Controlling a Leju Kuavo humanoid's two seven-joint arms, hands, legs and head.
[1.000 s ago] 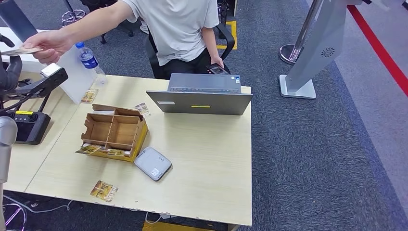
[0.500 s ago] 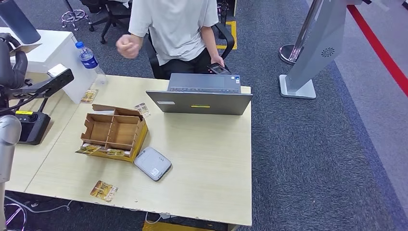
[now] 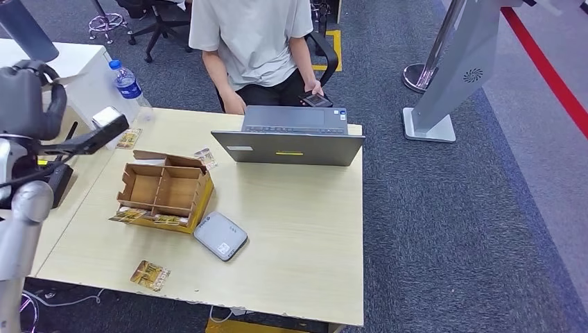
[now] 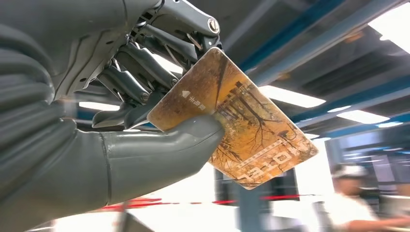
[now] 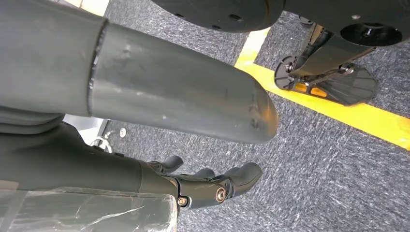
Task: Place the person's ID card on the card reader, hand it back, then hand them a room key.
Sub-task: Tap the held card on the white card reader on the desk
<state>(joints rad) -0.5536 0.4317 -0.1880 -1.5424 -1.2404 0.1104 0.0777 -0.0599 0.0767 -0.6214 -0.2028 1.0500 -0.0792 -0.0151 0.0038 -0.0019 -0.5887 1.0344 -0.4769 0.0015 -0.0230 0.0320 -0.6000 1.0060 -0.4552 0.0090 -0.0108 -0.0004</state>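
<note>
One person [image 3: 253,41] is seen behind the table [image 3: 305,236]. One laptop [image 3: 291,137], one divided cardboard box [image 3: 165,191], one grey card reader [image 3: 220,236] and one water bottle [image 3: 127,84] are counted. Three loose patterned cards are counted on the table, e.g. [image 3: 149,275]. One more card [image 4: 246,125] is held by the left hand [image 4: 145,96]. One black controller [image 3: 52,182] is seen.
</note>
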